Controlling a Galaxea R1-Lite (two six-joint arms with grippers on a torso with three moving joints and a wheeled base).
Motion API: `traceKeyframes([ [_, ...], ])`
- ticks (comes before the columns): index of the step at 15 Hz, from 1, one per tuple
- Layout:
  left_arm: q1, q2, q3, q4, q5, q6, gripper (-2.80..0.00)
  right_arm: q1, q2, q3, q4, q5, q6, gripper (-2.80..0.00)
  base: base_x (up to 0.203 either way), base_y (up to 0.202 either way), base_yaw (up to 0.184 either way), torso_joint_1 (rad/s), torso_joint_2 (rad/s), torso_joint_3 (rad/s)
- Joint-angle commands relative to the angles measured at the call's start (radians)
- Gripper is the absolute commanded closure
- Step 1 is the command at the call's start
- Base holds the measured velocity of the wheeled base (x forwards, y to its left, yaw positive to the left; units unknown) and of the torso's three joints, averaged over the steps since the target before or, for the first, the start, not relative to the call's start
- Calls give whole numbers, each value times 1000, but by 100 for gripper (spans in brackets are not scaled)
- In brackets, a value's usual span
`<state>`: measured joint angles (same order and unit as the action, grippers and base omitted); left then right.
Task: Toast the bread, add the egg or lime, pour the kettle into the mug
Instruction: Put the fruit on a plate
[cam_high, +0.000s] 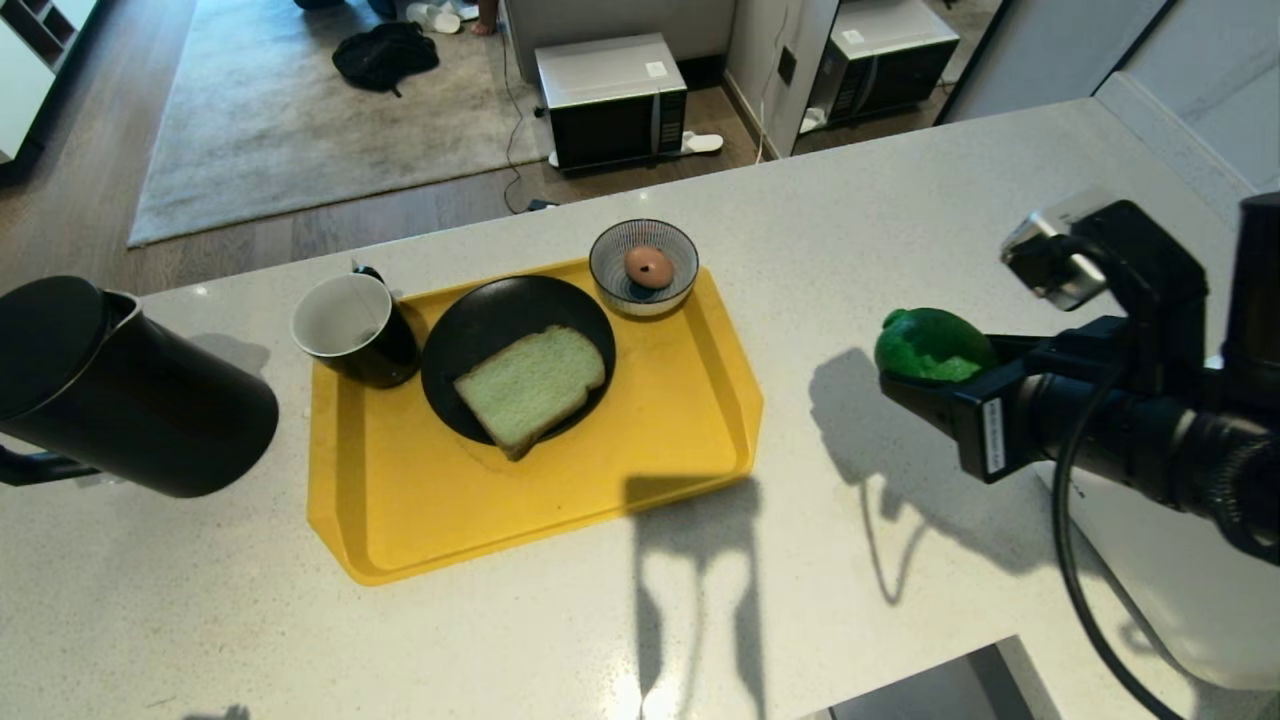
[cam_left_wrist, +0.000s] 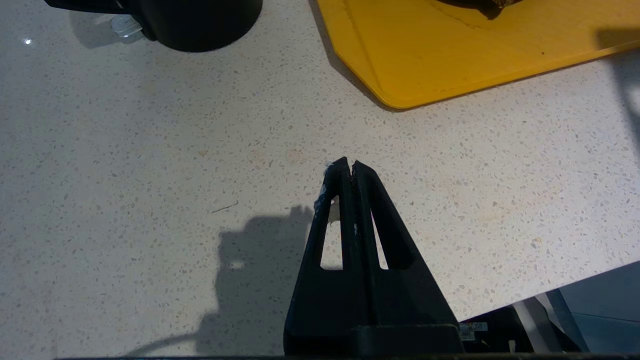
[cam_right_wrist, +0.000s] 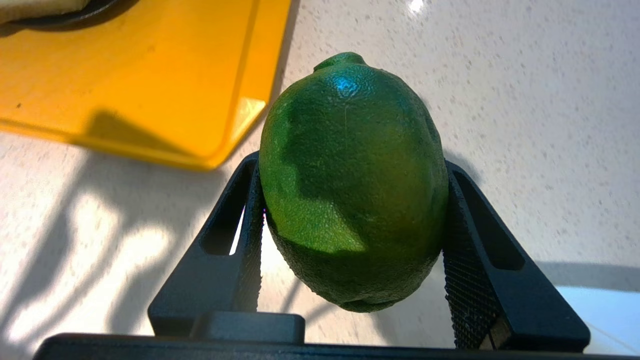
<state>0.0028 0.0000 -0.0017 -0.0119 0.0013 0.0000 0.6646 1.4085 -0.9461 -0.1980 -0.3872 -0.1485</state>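
- At your far left, the kettle (cam_high: 120, 390) stands on the white speckled counter (cam_high: 900, 620), just off the yellow tray's left edge.
- The left gripper (cam_left_wrist: 348, 167) hangs low over bare counter, near the tray's corner, its fingers pressed together on nothing.
- On the yellow tray (cam_high: 400, 520), you'll find the mug (cam_high: 355, 328) at the left rear corner, upright, its white inside showing.
- Just right of the mug sits a black plate (cam_high: 480, 320) with the bread (cam_high: 530, 385) lying flat on it, one corner reaching past the plate's near rim.
- Behind the plate, at the tray's rear right, a striped bowl (cam_high: 643, 265) holds a brown egg (cam_high: 649, 266).
- Right of the tray, well apart from it, your right gripper (cam_right_wrist: 352, 210) clamps the lime (cam_right_wrist: 350, 185) between its two fingers, held clear above the counter, its tip pointing away from the wrist.
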Motion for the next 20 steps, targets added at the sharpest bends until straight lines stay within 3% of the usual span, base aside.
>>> traceKeyframes([
  [1, 0, 0, 0, 0, 0, 0, 0, 55, 112, -13, -57, -48, -7, 0, 0, 0, 0, 0, 0, 0],
  [4, 0, 0, 0, 0, 0, 0, 0, 101, 174, -57, -81, -62, -74, 0, 0, 0, 0, 0, 0, 0],
  [8, 0, 0, 0, 0, 0, 0, 0, 176, 256, -79, -83, -67, -82, 0, 0, 0, 0, 0, 0, 0],
  [11, 0, 0, 0, 0, 0, 0, 0, 182, 336, -95, -103, -76, -82, 0, 0, 0, 0, 0, 0, 0],
  [17, 0, 0, 0, 0, 0, 0, 0, 181, 511, -300, -112, -108, -135, 0, 0, 0, 0, 0, 0, 0],
  [20, 0, 0, 0, 0, 0, 0, 0, 181, 553, -313, -118, -108, -157, 0, 0, 0, 0, 0, 0, 0],
])
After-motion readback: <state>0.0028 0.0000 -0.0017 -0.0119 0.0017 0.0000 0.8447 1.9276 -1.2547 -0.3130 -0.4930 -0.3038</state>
